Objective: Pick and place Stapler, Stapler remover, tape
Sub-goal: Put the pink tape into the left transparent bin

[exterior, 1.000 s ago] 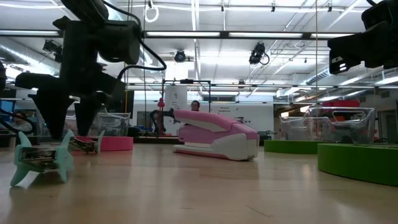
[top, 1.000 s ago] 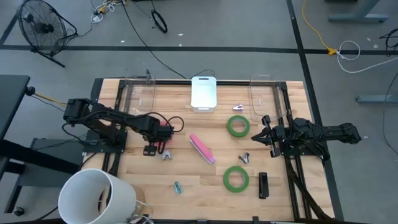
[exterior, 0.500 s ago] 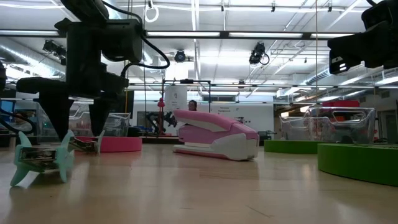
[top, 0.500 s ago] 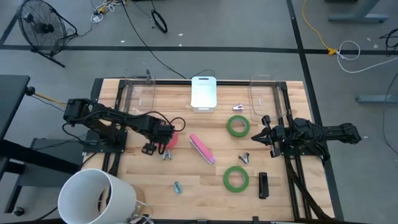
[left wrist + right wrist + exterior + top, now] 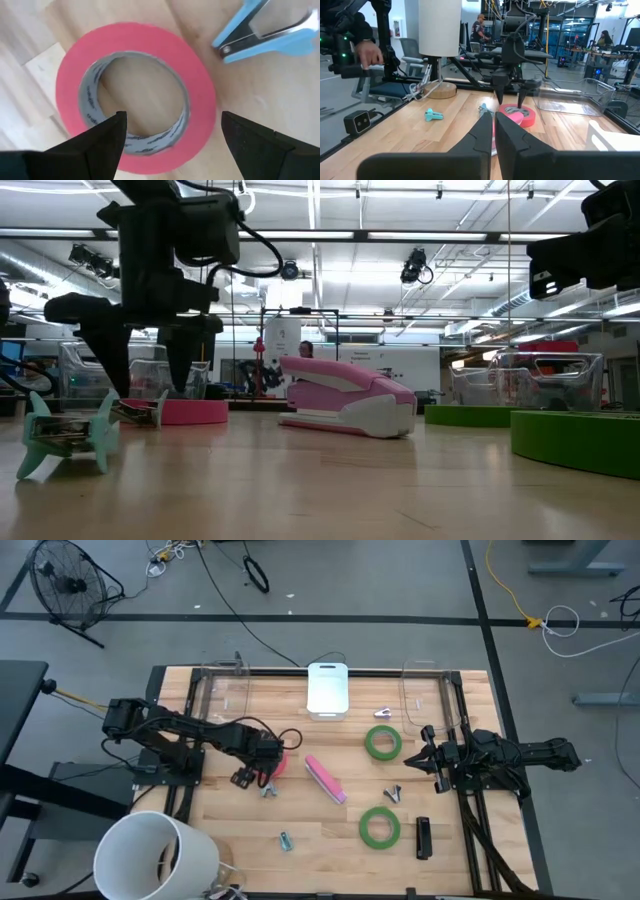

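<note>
The red-pink tape ring [image 5: 135, 90] lies flat on the table at left of centre [image 5: 277, 762]. My left gripper [image 5: 172, 120] hangs open just above it, one fingertip over the ring's hole and the other past its outer rim; I see no touch. A blue staple remover [image 5: 270, 35] lies beside the ring. The pink stapler [image 5: 325, 780] lies at mid-table. Two green tape rings [image 5: 382, 742] [image 5: 380, 827] lie flat to the right. My right gripper [image 5: 420, 758] waits shut at the right edge.
A teal staple remover [image 5: 286, 840] and a black stapler [image 5: 423, 838] lie near the front edge. More removers [image 5: 393, 794] [image 5: 382, 713] lie at right. A white container [image 5: 327, 690] and clear bins [image 5: 225, 690] stand at the back; a white bucket [image 5: 155, 855] stands front left.
My left gripper has gone a little toward the table's right edge, from beside the red-pink tape ring to over it, staying open. The ring has moved a little to the right.
</note>
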